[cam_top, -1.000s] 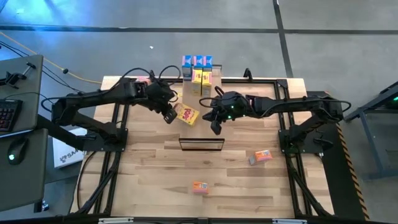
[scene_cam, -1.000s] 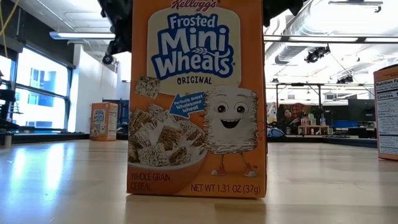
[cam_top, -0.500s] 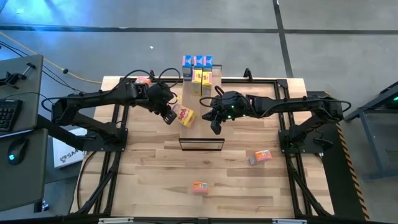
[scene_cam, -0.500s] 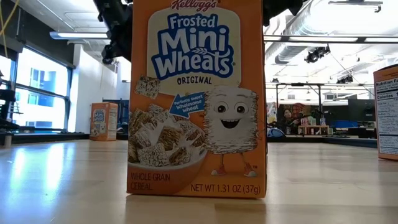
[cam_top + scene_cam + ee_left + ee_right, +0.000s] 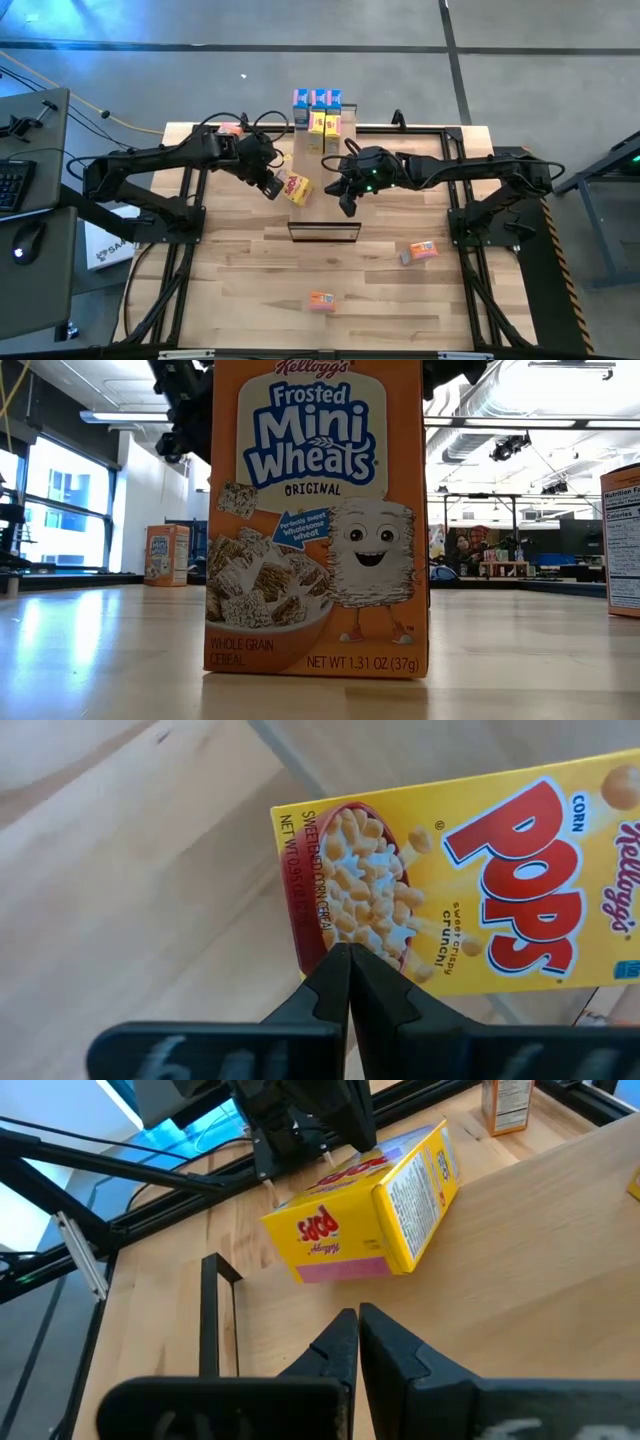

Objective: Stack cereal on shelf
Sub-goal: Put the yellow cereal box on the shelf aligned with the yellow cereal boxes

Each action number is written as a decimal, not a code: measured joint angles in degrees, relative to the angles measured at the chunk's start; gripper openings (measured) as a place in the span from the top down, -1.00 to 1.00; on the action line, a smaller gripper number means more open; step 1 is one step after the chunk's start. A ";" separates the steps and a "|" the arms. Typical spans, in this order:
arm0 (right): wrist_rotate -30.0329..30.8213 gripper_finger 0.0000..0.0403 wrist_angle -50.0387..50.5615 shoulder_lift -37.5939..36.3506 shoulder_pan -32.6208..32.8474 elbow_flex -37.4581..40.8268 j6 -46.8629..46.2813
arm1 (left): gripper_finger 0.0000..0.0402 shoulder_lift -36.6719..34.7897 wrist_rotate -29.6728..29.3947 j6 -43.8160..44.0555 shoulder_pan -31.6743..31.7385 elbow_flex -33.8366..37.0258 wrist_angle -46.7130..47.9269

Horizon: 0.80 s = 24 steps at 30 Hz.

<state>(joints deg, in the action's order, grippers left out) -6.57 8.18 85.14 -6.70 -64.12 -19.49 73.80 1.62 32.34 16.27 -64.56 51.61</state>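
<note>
- Jaws of left gripper [image 5: 272, 187] were closed, tips together at the lower edge of the yellow Corn Pops box [image 5: 296, 187]; whether they pinched it or only touched it was not clear.
- Box sat tilted above the table [image 5: 240, 290], near the shelf [image 5: 322, 118], which carried blue and yellow boxes.
- Left arm reached in from the table's left side, wrist angled down.
- Right gripper [image 5: 346, 205] was closed and empty, just beside the box; its arm was stretched in from the right.
- Orange Mini Wheats box [image 5: 316, 520] stood upright near the front edge.
</note>
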 joint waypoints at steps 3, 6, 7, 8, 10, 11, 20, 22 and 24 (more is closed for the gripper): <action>-0.25 0.97 -0.24 -0.21 0.00 0.00 0.00 | 1.00 -0.05 0.39 1.96 -1.11 1.03 0.03; -0.77 0.97 -0.30 -0.22 0.00 0.00 -0.02 | 1.00 -0.66 1.31 3.98 -2.35 3.29 -1.27; -0.78 0.97 -0.31 -0.22 0.00 0.00 -0.02 | 1.00 -0.65 1.49 4.96 -2.82 4.08 -2.18; -0.78 0.97 -0.34 -0.22 0.00 0.00 -0.02 | 1.00 -0.53 1.51 5.80 -3.24 4.70 -2.71; -0.78 0.97 -0.34 -0.22 0.00 0.00 -0.02 | 1.00 -0.50 0.88 6.58 -4.26 5.32 -3.98; -0.76 0.97 -0.35 -0.22 0.00 0.00 0.00 | 1.00 -0.60 0.30 6.62 -4.63 5.58 -4.94; -0.76 0.97 -0.39 -0.21 0.00 0.00 0.24 | 1.00 -0.73 -4.84 6.55 -5.08 5.71 -4.82; -0.76 0.97 -0.41 -0.20 0.00 0.00 0.33 | 1.00 -0.74 -6.74 5.74 -5.05 5.71 -4.79; -0.76 0.97 -0.41 -0.19 0.00 0.00 0.41 | 1.00 -0.74 -8.06 5.08 -5.05 5.71 -3.67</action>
<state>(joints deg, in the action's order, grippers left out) -7.33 7.77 84.95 -6.70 -64.12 -19.08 73.06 -6.44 37.42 11.22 -58.85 47.94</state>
